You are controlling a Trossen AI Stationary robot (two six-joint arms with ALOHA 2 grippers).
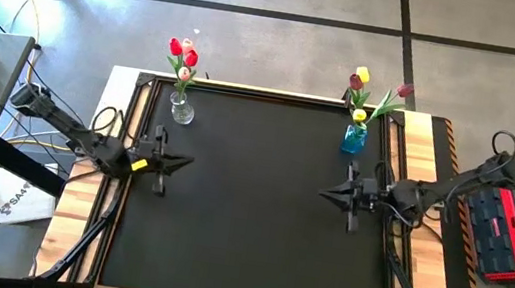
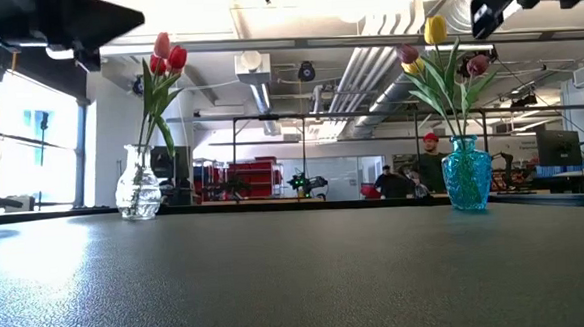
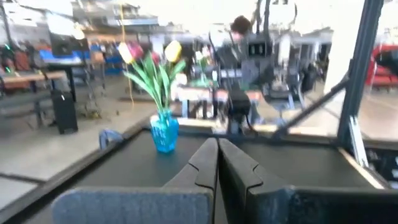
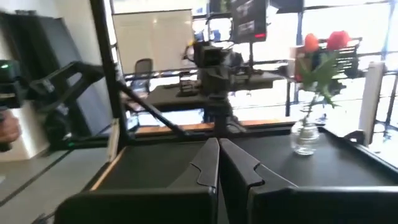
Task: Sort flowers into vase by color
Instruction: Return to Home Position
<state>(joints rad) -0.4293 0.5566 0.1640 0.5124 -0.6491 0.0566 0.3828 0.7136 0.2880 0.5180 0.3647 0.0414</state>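
Left gripper (image 1: 177,161), right gripper (image 1: 324,192): closed, empty, above table (image 1: 242,253). Risk: swinging wide toward far corners, toppling clear vase (image 1: 181,109), blue vase (image 1: 354,139), flowers (image 1: 190,58).

Red tulips (image 2: 166,55) in clear vase (image 2: 138,189), yellow/maroon ones (image 2: 435,31) in blue vase (image 2: 467,179).

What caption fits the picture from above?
Left gripper and right gripper shut, tulips sorted into clear vase and blue vase.
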